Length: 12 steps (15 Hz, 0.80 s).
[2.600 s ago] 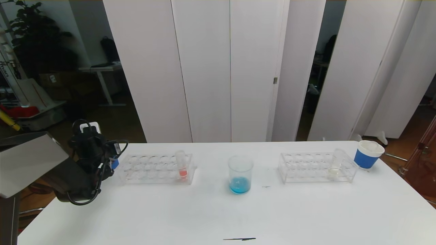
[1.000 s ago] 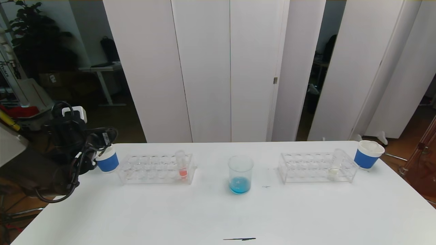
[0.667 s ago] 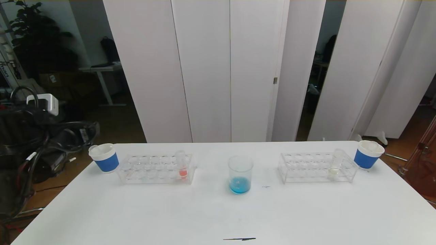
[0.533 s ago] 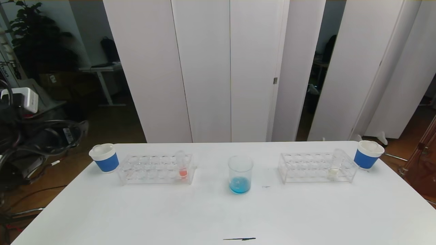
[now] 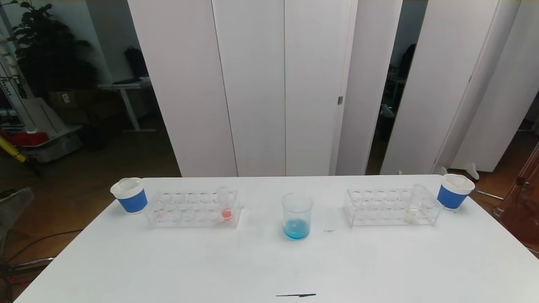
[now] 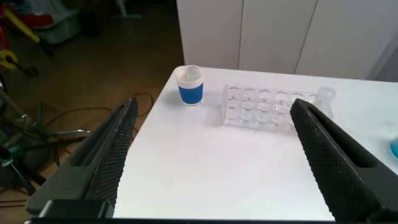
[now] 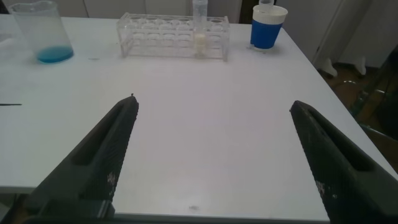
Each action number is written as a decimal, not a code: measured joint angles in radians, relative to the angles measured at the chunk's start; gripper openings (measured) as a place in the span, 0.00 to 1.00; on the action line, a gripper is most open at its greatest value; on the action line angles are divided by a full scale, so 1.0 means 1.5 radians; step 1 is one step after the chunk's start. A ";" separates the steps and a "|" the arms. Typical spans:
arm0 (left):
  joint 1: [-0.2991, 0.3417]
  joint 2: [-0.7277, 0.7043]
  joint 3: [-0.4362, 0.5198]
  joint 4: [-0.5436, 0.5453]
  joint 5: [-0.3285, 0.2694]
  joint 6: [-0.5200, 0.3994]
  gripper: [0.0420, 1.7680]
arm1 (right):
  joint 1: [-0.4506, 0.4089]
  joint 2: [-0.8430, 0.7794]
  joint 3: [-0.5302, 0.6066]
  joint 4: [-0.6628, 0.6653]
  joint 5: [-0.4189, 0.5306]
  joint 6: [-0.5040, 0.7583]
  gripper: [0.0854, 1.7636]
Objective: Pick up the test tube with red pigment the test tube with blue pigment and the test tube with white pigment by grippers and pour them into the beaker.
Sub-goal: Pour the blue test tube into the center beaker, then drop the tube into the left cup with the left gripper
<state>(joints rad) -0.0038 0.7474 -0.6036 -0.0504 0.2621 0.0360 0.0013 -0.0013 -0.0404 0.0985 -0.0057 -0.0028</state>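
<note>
Blue-tinted beaker (image 5: pixel 297 216) mid-surface | white tube (image 5: pixel 416 203) racked right | left pincer (image 6: pixel 214 155) spread wide, empty | right pincer (image 7: pixel 214 149) likewise

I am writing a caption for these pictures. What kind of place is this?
Probably a mock chemistry bench set up in an office: a white table with clear tube racks, a beaker holding blue liquid, and white folding screens behind.
</note>
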 joint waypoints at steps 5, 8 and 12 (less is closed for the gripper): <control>-0.002 -0.277 0.035 0.233 -0.008 -0.002 0.99 | 0.000 0.000 0.000 0.000 0.000 0.000 0.99; 0.000 -0.419 0.104 0.277 -0.077 0.003 0.99 | 0.000 0.000 0.000 0.000 0.000 0.000 0.99; 0.001 -0.486 0.185 0.266 -0.095 0.006 0.99 | 0.000 0.000 0.000 -0.001 0.000 0.000 0.99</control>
<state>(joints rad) -0.0017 0.0181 -0.3255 0.3481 0.1191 0.0447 0.0013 -0.0013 -0.0402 0.0977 -0.0057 -0.0028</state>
